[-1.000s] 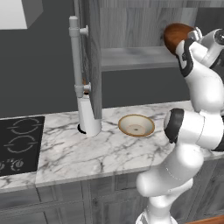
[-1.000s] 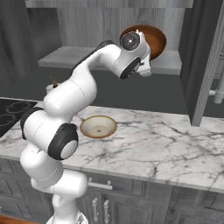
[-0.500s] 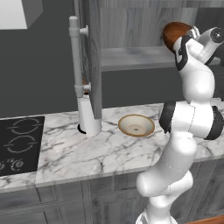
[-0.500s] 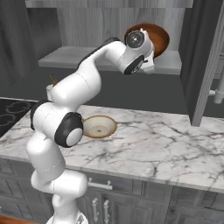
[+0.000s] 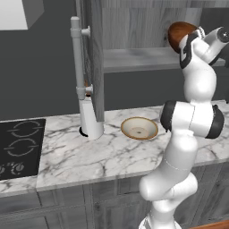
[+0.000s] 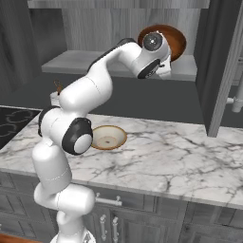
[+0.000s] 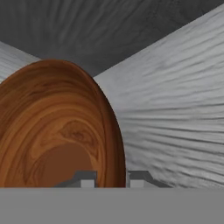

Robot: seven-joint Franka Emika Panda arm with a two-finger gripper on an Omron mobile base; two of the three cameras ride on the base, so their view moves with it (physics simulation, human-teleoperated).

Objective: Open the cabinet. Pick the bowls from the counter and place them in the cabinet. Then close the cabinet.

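Reddish-brown and glossy, the deeper bowl (image 7: 57,131) is up in the cabinet (image 5: 147,27) right now, tipped on its edge so its hollow faces the hand camera. The gripper (image 7: 111,177) has it pinched by the rim: one fingertip sits inside the bowl, the other outside, and the wall of the bowl runs straight down between them (a firm clamp, no daylight on either side).

From the right base view the bowl (image 6: 173,40) peeks out behind the white wrist, hanging over the grey shelf (image 6: 80,61); whether it touches the shelf I cannot tell. The left base view shows the same bowl (image 5: 179,33) at the far right end of the shelf (image 5: 138,58), just beside the wrist.

Both cabinet doors stand open. The left door (image 5: 91,58) is seen edge-on with its long silver bar handle (image 5: 77,58) facing out; the right door (image 6: 223,66) swings out toward the right base camera.

Down on the white marble counter (image 5: 89,156), the shallow cream bowl (image 5: 139,128) with the tan rim sits upright, well below the shelf and close behind the arm's elbow. The black cooktop (image 5: 18,147) lies at the counter's left end.
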